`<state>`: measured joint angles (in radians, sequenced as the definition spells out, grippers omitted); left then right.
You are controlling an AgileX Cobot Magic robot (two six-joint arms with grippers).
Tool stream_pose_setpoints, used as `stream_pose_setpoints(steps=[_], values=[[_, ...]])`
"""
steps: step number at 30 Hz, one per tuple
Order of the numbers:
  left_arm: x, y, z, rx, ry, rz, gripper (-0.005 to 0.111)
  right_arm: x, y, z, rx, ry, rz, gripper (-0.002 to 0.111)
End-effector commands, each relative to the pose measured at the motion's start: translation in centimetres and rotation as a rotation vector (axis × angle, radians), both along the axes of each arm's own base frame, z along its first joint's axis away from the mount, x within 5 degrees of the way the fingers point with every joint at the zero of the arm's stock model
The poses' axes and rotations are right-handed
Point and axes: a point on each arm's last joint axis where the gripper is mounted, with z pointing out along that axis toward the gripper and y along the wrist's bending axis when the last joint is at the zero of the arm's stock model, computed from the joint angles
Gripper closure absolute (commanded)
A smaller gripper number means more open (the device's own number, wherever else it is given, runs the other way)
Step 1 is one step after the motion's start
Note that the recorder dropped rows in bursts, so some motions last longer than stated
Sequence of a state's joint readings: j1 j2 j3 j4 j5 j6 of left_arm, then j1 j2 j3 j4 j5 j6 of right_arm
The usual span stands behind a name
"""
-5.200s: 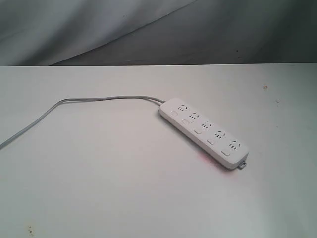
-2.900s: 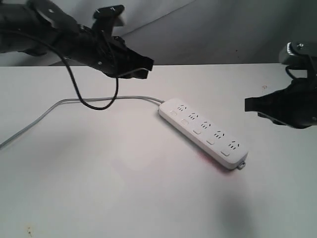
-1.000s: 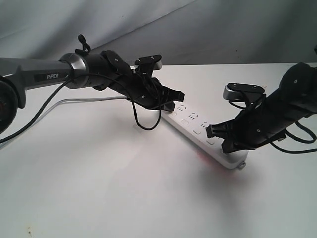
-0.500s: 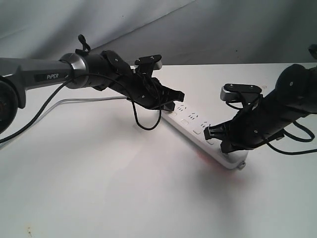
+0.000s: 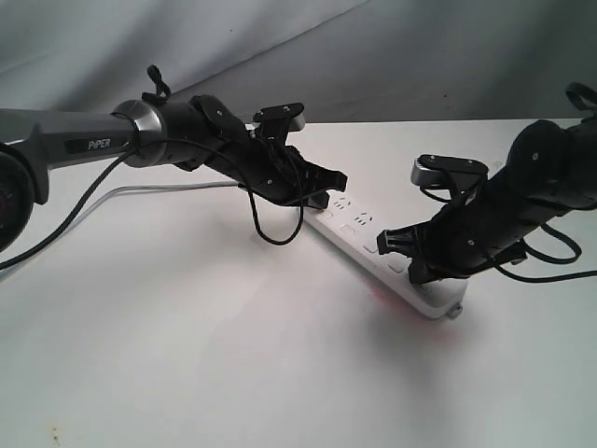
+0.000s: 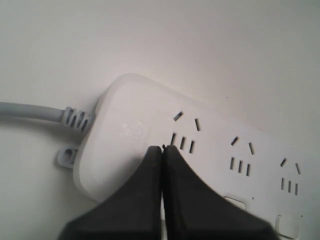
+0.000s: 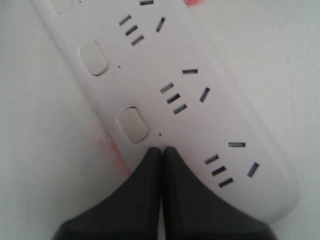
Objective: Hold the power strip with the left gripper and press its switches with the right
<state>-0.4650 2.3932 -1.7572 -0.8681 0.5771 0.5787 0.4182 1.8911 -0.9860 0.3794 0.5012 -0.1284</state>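
Note:
The white power strip [image 5: 359,220] lies slantwise on the white table, its grey cord [image 5: 104,195] trailing left. My left gripper [image 5: 334,180] is shut, and in the left wrist view its tips [image 6: 162,147] rest on the power strip [image 6: 125,125] at the cord end, beside the first socket. My right gripper [image 5: 386,245] is shut too, with its tips [image 7: 162,149] on the power strip [image 7: 210,120] just past one of the switches [image 7: 132,124]. Another switch [image 7: 94,57] shows further along. Neither gripper has anything between its fingers.
A pink stain [image 5: 387,297] marks the table [image 5: 233,355] beside the strip's near edge. The strip's small end tab [image 5: 454,313] sticks out at its near end. A grey backdrop [image 5: 392,56] rises behind the table's far edge.
My right gripper has slid a little left along the strip, toward its middle. The left arm has come down to the strip, which has stayed still.

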Motion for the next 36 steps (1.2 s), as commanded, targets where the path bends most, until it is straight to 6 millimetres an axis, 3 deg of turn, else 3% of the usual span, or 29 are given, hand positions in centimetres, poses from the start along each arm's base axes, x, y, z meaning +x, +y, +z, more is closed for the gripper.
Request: stream_pose_setpoints(steps=[1, 9, 24, 36], values=[[-0.1, -0.2, -0.5, 0.010, 0.006, -0.006, 0.107, -1.7, -1.1, -2.7, -0.101, 0.098, 0.055, 0.108], [-0.1, -0.2, -0.5, 0.010, 0.006, -0.006, 0.107, -1.9, -1.2, -1.2, -0.097, 0.071, 0.054, 0.108], [-0.1, -0.2, -0.5, 0.010, 0.006, -0.006, 0.107, -2.5, -0.8, -1.3, -0.199, 0.064, 0.087, 0.108], [-0.1, -0.2, -0.5, 0.010, 0.006, -0.006, 0.107, -2.7, -1.1, -4.2, -0.265, 0.145, 0.099, 0.108]])
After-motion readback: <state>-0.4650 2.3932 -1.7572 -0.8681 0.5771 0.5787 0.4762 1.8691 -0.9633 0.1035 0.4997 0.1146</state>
